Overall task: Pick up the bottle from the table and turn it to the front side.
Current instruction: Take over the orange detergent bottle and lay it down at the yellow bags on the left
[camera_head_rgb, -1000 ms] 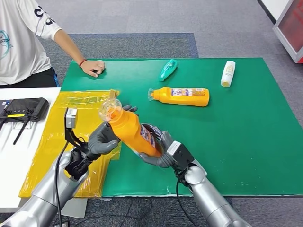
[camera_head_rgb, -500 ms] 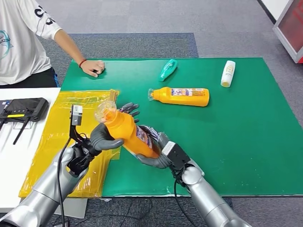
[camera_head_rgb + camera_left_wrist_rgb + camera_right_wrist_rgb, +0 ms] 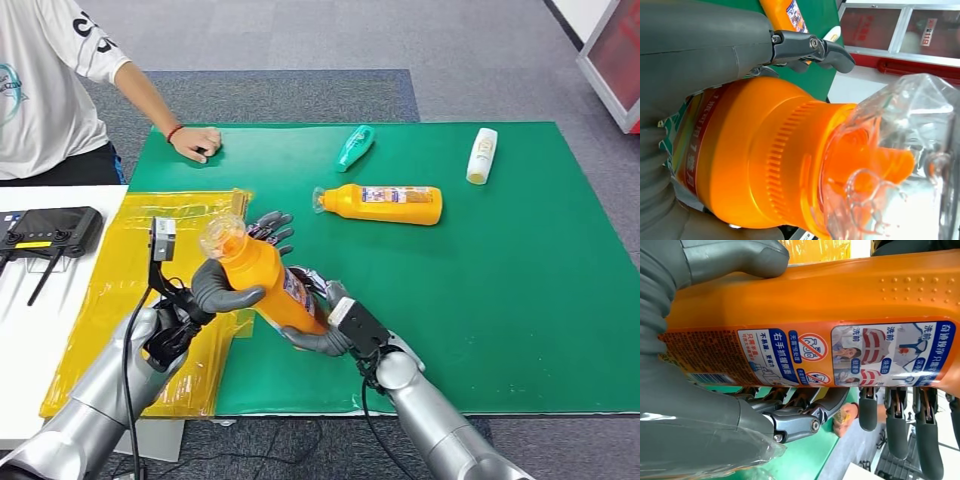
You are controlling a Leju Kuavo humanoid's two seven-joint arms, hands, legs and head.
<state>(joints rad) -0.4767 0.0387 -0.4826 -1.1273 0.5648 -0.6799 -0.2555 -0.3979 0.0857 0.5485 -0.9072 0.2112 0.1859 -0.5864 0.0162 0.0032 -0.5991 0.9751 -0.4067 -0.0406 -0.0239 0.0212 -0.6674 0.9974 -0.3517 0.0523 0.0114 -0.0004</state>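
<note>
Orange bottle (image 3: 268, 282) hanging tilted above the near edge of the green table (image 3: 528, 300), left of centre in the head view, clear cap end up-left and base down-right, probably lifted that way so the body can be rolled freely. Left hand (image 3: 226, 285) open against the shoulder under the cap, right hand (image 3: 321, 320) cupping and holding the lower body, likely sharing the weight while the label is being brought round. Second orange bottle (image 3: 385, 203) lying flat in the upper middle, well apart.
</note>
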